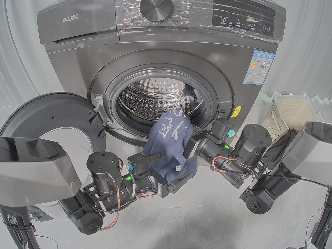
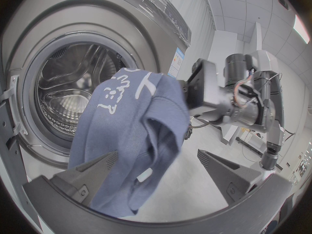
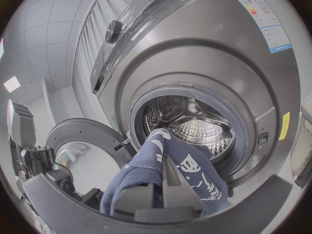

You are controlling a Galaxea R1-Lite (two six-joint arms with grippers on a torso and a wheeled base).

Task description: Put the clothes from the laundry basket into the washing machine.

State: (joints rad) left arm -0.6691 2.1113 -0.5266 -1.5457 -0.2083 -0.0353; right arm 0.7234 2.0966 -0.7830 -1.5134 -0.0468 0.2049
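- Fingers of the right gripper (image 3: 161, 181) are clamped on a navy garment (image 1: 171, 139) with white print.
- Left gripper (image 2: 157, 152) stands spread wide just below, holding nothing; the garment's hanging fold lies against one finger (image 2: 87, 173).
- Garment position: suspended in front of the lower rim of the drum opening (image 1: 155, 101).
- Washing machine (image 1: 86, 63): door (image 1: 52, 121) swung open to the robot's left.
- Laundry basket (image 1: 294, 111): beside the machine on the robot's right, with dark cloth (image 1: 276, 149) at its near edge.
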